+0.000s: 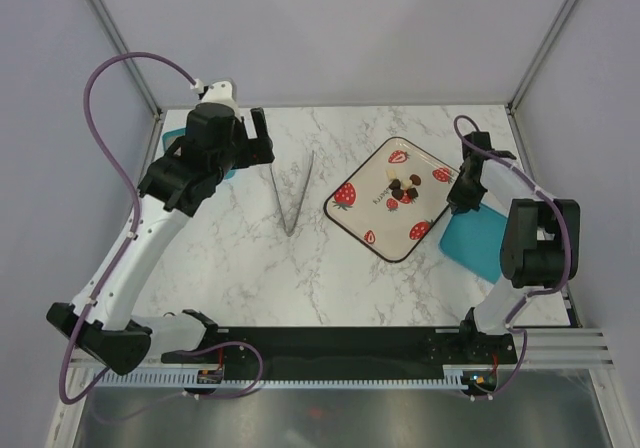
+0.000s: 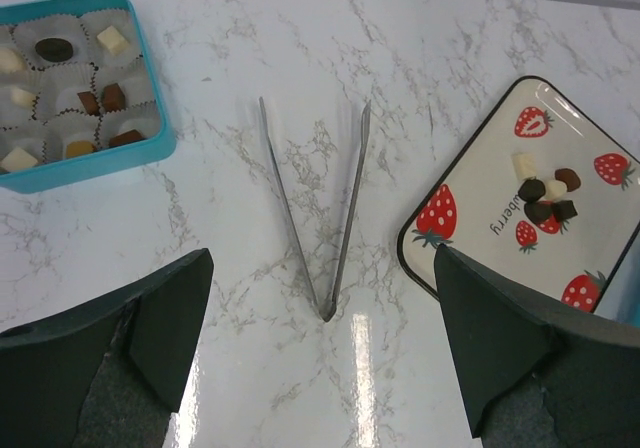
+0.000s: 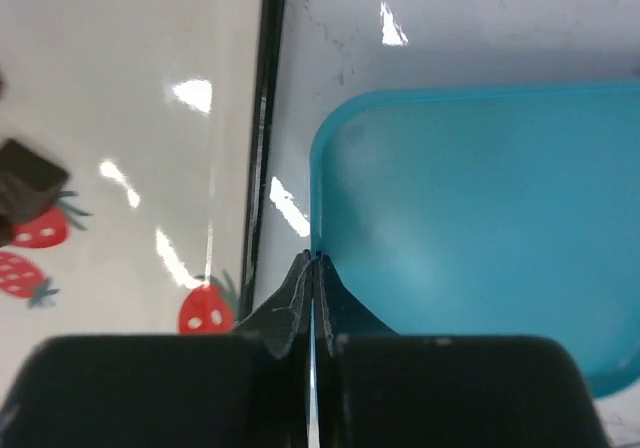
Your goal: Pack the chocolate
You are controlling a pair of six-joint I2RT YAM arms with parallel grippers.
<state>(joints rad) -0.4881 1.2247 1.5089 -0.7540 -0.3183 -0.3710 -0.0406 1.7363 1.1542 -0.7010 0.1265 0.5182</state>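
- L gripper hangs over the far-left part of the counter. Its fingers are wide apart & hold nothing.
- R gripper is low, near the right edge. Its tips are pressed together right at the left rim of the blue lid. The rim is pinched betw. the tips.
- Chocolate is a small pile on the strawberry plate. There are dark brown bits, one mid brown & some pale ones, all touching.
- The plate sits right of the middle of the counter, turned like a diamond. The lid is just beside its right side, w/ a thin strip of counter betw. them.
- Blue box is in the far-left corner, partly under the L arm in the top view. It has white paper cups inside.
- Boxed chocolate sits in the cups: dark, brown & pale bits.
- Metal tongs lie flat mid-counter, betw. box & plate. They are open in a V w/ the joined end toward the near edge, touching nothing else.
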